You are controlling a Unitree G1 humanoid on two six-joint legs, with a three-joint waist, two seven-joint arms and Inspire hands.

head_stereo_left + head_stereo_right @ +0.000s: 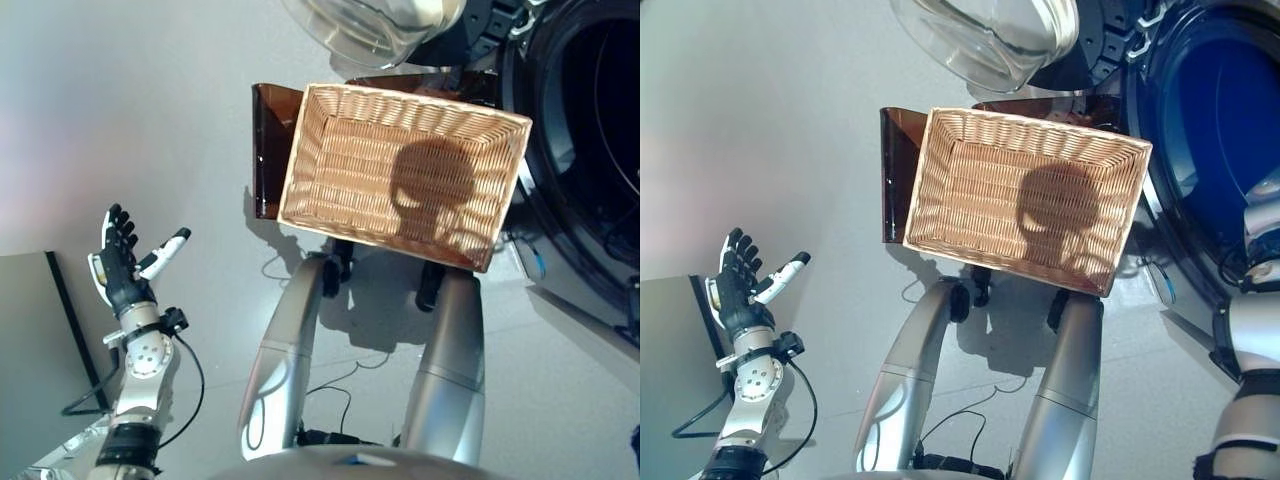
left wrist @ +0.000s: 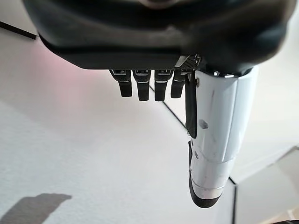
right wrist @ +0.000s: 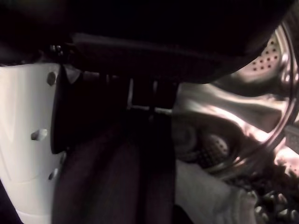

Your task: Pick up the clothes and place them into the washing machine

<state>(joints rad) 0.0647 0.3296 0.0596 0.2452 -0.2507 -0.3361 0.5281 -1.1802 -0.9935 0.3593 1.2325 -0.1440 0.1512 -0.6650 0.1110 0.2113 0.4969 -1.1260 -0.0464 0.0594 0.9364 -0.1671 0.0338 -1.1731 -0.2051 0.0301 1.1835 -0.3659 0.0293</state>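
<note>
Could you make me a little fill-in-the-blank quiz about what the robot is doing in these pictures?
1. The wicker basket in front of the robot is ____.
2. The basket rests on a ____ coloured stand.
3. The right hand is reaching inside the ____ of the washing machine, with dark cloth beside its thumb.
4. The left hand, out to the side, has its fingers ____.

Missing words: empty; brown; drum; open
</note>
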